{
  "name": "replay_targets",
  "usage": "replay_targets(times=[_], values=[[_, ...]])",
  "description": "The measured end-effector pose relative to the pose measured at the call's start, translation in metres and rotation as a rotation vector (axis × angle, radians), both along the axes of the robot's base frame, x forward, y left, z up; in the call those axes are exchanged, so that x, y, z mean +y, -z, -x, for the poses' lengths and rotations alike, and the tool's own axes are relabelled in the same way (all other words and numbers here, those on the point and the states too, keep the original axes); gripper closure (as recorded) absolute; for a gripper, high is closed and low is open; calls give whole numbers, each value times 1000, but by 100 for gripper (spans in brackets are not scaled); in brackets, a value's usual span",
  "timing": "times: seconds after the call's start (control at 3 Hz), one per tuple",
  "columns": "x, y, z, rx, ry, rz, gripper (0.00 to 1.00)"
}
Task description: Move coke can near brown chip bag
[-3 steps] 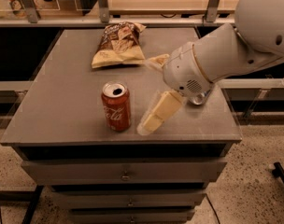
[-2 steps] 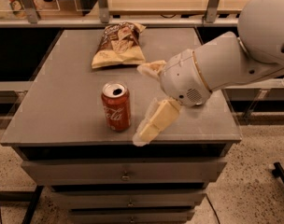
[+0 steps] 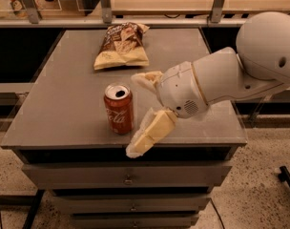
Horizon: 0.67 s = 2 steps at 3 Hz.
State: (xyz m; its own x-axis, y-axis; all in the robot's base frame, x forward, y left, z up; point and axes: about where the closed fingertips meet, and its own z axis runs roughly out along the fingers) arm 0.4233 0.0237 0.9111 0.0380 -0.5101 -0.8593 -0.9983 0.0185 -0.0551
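Gripper point(image 3: 136, 114) open wide beside coke can point(image 3: 119, 108), nothing held.
Can upright near front edge of grey table point(image 3: 64, 104), silver top w/ opening showing. Jaws spread far apart, one finger point(image 3: 146, 78) behind the can's top, the other low at table's front edge; can't tell if either touches it. Brown chip bag point(image 3: 121, 46) lies flat toward the back, well apart from can.

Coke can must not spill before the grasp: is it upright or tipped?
Upright: the coke can stands on its base, silver top up. The end effector, open, sits beside it.
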Motion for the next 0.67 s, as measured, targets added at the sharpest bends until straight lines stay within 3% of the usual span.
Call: replay_targets(times=[0.33,0.67], values=[[0,0,0,0,0,0,0],[6,4,-11,-50,-26,25,0]])
